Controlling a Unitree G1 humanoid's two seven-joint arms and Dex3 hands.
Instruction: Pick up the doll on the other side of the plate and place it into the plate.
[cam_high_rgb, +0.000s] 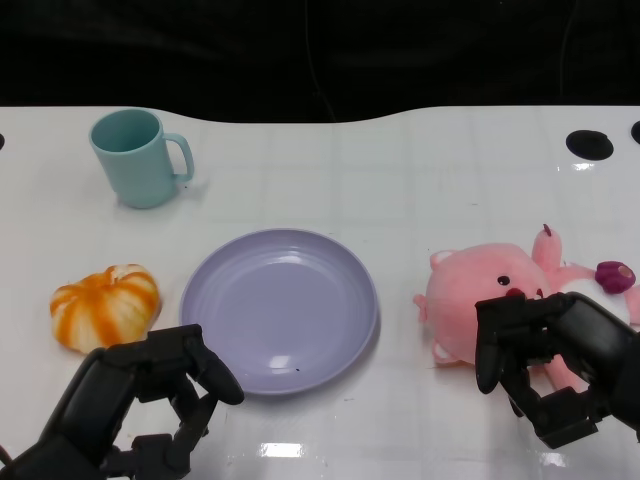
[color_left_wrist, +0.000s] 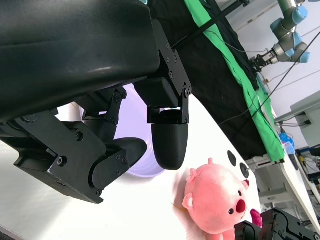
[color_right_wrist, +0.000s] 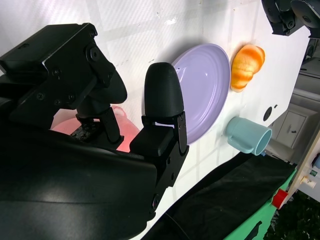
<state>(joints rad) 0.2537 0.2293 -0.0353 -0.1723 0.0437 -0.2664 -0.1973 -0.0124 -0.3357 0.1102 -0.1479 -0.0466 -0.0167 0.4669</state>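
Observation:
The pink plush doll lies on the white table to the right of the lavender plate, its face turned up and away from the plate. My right hand sits over the doll's near side with its fingers held clear of the doll's face; nothing is gripped. The right wrist view shows the doll as pink under the fingers and the plate beyond. My left hand hangs by the plate's near left rim, fingers loosely bent and holding nothing. In the left wrist view, the doll lies past the plate.
An orange toy bread bun lies left of the plate, just ahead of my left hand. A teal mug stands at the far left. A black round hole is in the table at the far right. The plate has nothing in it.

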